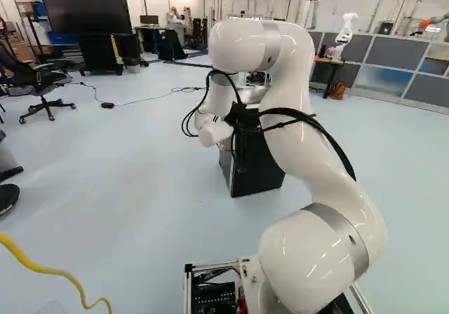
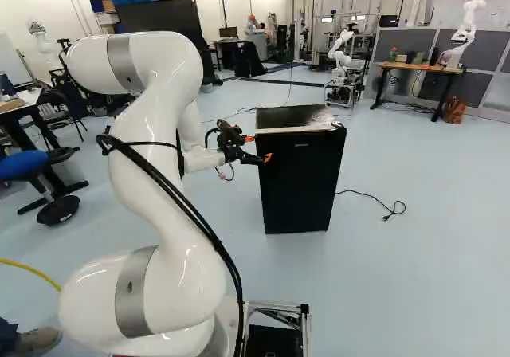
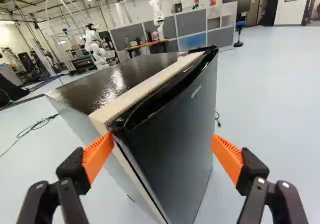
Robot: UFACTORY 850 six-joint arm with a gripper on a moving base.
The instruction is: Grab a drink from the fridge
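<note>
Facing the base (image 2: 272,341), fridge (image 2: 299,182) upright

The mini-fridge (image 2: 299,182) stands ahead, a power cable (image 2: 390,210) on the floor (image 2: 398,293) to its right. Beyond, farther right, a workbench (image 2: 422,68) carries another robot (image 2: 464,34) (a backpack (image 2: 454,111) sits beside the bench), with partition panels (image 2: 483,86) behind. At far left, an office chair (image 1: 41,83) stands before the television (image 1: 85,9).

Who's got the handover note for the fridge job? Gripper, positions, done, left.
Gripper: open, nothing held, at the fridge door's edge; can't tell if one pad touches it.
Fridge: upright on the floor, ahead of the base; door looks shut.
Drink: not visible.
Done: arm at the door.
Left: open door, find drink, grab it, bring it out.
</note>
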